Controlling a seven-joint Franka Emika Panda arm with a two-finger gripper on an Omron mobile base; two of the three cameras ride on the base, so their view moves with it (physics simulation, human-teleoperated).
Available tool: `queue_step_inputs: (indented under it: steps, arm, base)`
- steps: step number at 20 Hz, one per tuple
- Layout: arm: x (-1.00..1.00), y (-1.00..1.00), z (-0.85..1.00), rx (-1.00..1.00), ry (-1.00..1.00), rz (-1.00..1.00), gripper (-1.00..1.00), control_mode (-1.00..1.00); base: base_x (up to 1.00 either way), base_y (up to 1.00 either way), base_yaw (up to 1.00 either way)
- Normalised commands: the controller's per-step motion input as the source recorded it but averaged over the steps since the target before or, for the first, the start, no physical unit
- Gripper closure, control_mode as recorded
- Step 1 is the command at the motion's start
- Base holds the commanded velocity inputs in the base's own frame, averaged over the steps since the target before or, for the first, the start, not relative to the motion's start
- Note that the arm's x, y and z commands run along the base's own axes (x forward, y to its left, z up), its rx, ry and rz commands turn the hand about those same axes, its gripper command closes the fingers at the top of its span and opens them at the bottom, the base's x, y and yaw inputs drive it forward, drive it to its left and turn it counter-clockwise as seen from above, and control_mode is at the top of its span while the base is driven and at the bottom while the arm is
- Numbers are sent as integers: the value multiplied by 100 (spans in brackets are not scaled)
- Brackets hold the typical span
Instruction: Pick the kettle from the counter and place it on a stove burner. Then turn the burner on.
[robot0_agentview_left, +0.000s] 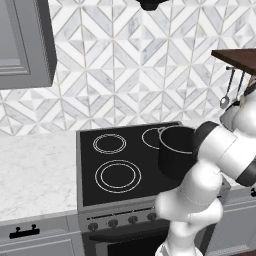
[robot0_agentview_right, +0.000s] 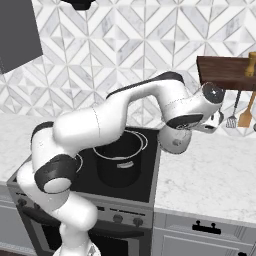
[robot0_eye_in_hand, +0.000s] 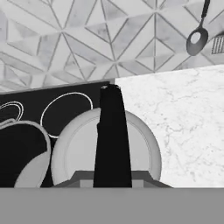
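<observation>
- The small rounded silver-grey kettle hangs close under the gripper, over the seam between the black glass cooktop and the pale marbled counter.
- The white arm arches over the large black pot, hand pointing down.
- In the hand view the kettle's dark handle crosses its pale body; the fingers are hidden, so I cannot tell their grip.

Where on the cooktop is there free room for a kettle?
The two left burners are bare: the large front ring and the smaller ring behind it, bordered by the counter on the left. The right side is crowded by the black pot and the arm.
</observation>
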Motion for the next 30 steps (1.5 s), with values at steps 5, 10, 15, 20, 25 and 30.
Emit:
queue_step_inputs:
  steps: [5, 10, 15, 20, 25, 30]
  arm:
    - [-63, 80, 100, -6, -33, 0, 100, -100]
    - [-44, 100, 100, -10, -30, 0, 100, -100]
    - [-24, 100, 98, -15, -14, 0, 100, -100]
    - [-2, 100, 69, -16, 0, 1, 100, -100]
    - [-13, 100, 28, -21, 8, 8, 100, -100]
    - [-3, 100, -12, -17, 22, 16, 100, -100]
  base:
    - [0, 0, 0]
    - [0, 0, 0]
    - [0, 0, 0]
    - [0, 0, 0]
    - [0, 0, 0]
    - [0, 0, 0]
